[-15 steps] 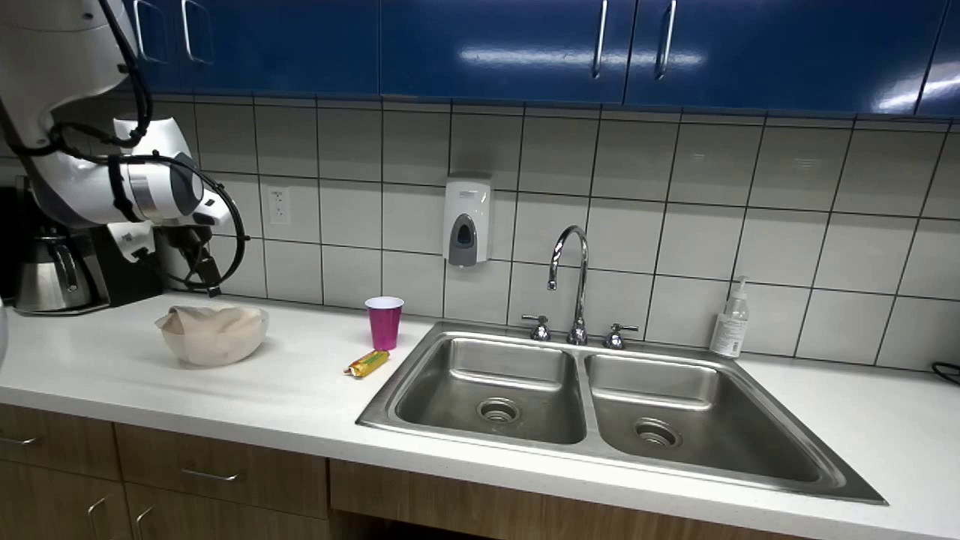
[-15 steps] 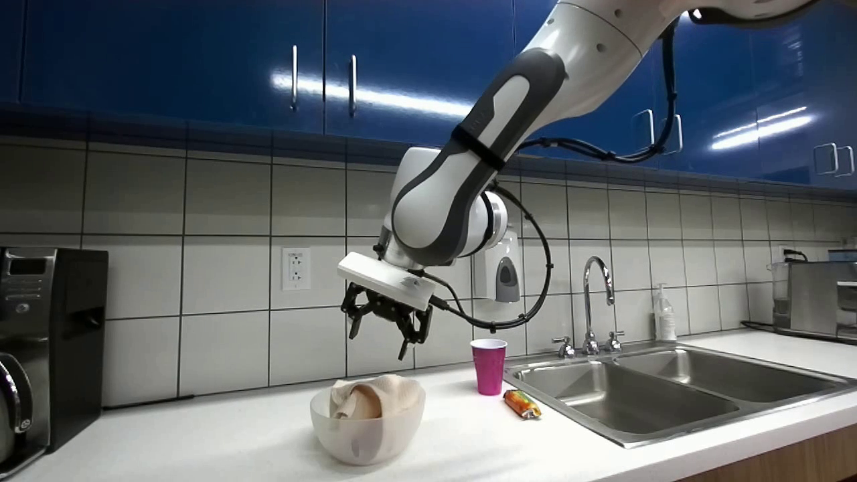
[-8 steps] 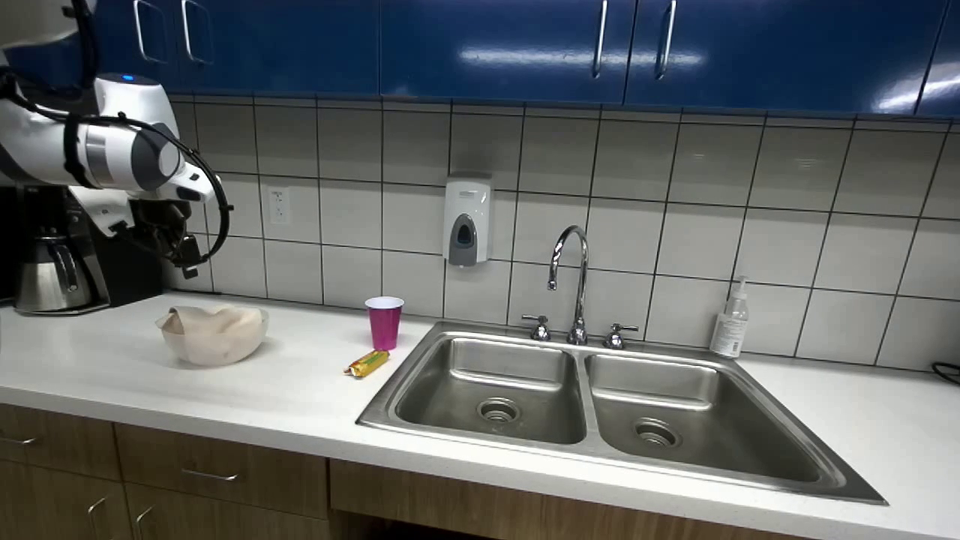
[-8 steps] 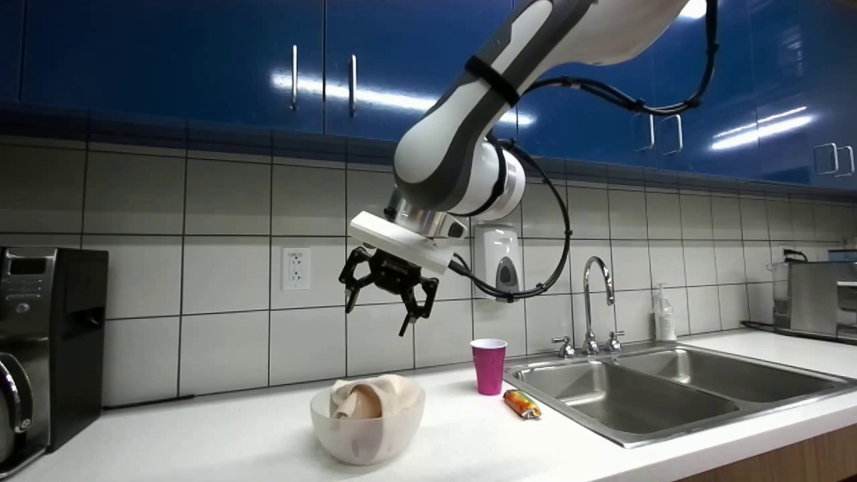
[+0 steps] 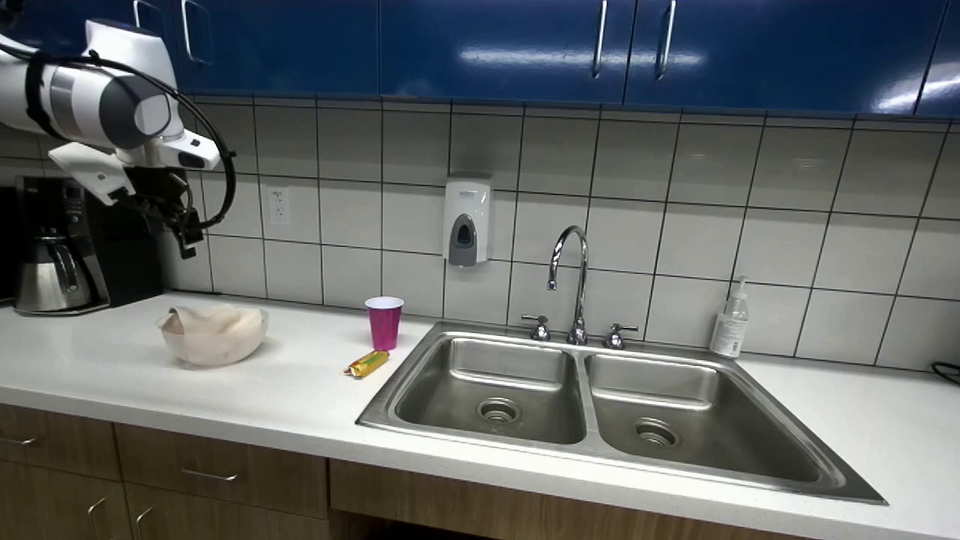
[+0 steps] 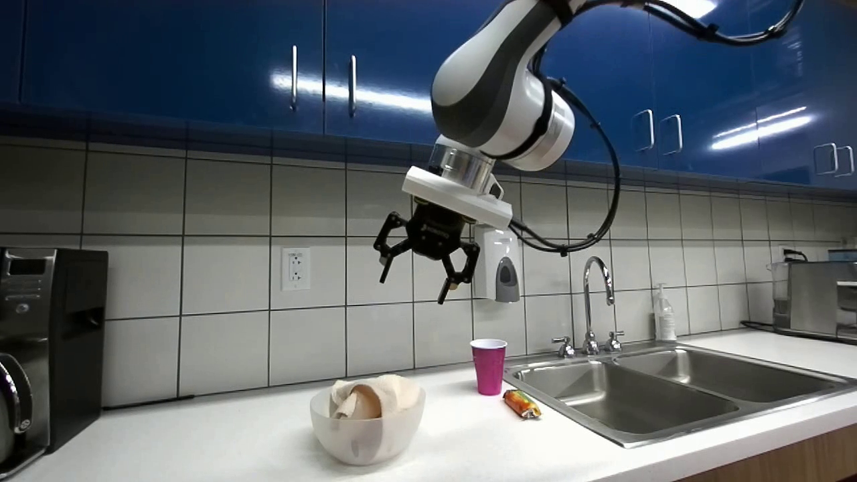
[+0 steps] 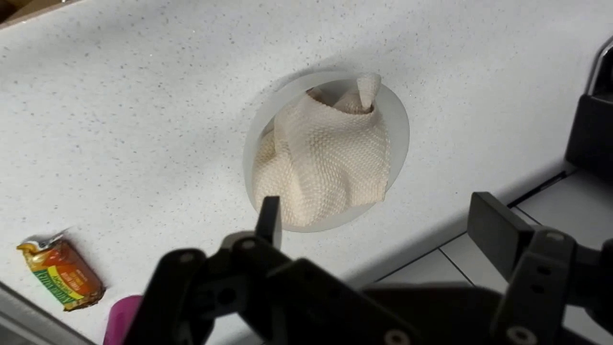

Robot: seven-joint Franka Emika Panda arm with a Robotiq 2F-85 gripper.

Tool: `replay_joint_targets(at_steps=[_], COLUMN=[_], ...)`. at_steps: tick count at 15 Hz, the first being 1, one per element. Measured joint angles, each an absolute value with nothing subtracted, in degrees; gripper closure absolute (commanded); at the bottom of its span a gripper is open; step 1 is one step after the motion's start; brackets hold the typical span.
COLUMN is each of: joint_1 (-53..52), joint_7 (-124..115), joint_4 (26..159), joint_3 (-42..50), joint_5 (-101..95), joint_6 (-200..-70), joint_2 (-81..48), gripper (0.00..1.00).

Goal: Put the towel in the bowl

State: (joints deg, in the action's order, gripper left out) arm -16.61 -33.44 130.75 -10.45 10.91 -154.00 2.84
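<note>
Towel (image 6: 385, 395) lies inside the bowl (image 6: 335, 435) in an exterior view, and your end effector (image 6: 414, 290) hangs higher. In an exterior view, you see the pink cup (image 5: 385, 328) on the tabletop (image 5: 289, 394). In wrist view, the fingers (image 7: 498, 235) stand wide apart, holding nothing.

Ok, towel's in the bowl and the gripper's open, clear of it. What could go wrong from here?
The towel reaches the rim of the bowl, so the open gripper might snag it if lowered there.
The arm overlaps the blue cabinets in an exterior view; rising might bring a bump, though the gap can't be judged.
The pink cup stands upright on the counter; a low sweep might tip it.
</note>
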Motion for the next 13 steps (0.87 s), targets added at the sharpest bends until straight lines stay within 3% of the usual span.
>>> replay_joint_targets(at_steps=[13], joint_1=[-13.98], joint_7=[-17.27], joint_4=[141.75], joint_3=[-8.02], joint_5=[16.12], joint_6=[-135.52], joint_2=[23.52], gripper=[0.0])
